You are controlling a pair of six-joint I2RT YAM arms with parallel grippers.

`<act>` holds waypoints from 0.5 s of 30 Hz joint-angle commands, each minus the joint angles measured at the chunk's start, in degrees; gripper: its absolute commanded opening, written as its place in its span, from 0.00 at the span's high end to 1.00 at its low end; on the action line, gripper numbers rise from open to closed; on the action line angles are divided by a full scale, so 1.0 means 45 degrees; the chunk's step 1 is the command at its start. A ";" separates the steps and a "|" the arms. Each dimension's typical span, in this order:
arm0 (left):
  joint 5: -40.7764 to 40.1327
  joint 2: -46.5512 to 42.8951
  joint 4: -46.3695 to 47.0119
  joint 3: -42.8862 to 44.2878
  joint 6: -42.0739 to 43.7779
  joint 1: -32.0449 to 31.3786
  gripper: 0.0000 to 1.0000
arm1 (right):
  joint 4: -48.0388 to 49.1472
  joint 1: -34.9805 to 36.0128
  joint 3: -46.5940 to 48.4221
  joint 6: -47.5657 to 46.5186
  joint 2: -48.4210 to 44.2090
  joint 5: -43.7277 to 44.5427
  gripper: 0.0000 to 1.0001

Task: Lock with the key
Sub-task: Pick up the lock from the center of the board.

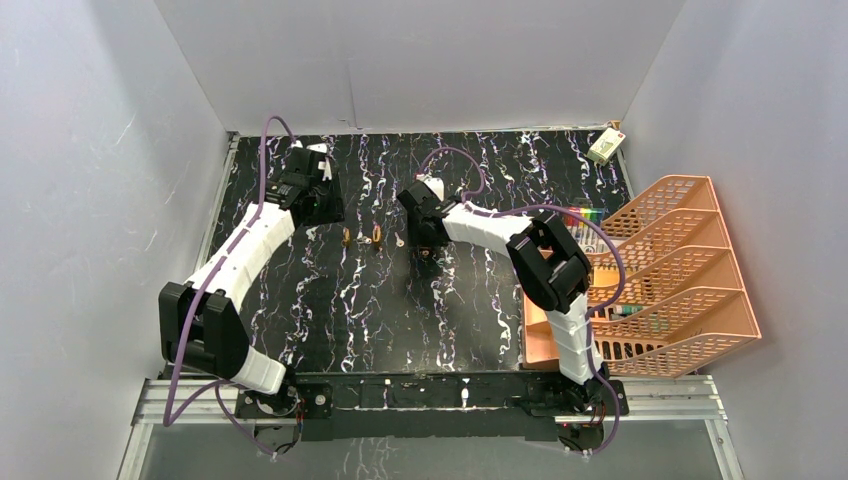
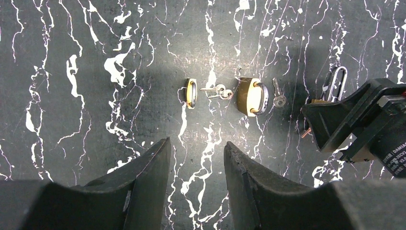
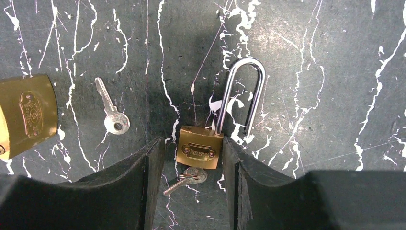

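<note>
Straddling the brass body of the long-shackle padlock point(image 3: 199, 149), the right gripper point(image 3: 192, 143) stands with its jaws apart. A sliver of tabletop shows between one finger and the body, so no clamp yet. The padlock lies flat on the marbled table point(image 3: 325, 96). Its steel shackle point(image 3: 245, 91) is sprung open, one leg free beside the body, and a key point(image 3: 187, 177) sits at the keyway end. Likely dense, rigid and smooth-faced, so prone to skate when pushed. Best hold judged across the body's narrow sides, leaving shackle and key free. The left gripper point(image 2: 197, 143) hovers open, nothing between its fingers.
</note>
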 commanded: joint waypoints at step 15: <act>0.0424 -0.0603 0.0165 -0.0157 0.0398 0.0355 0.55 | -0.1180 0.0158 -0.0122 0.0177 0.0486 0.0278 0.73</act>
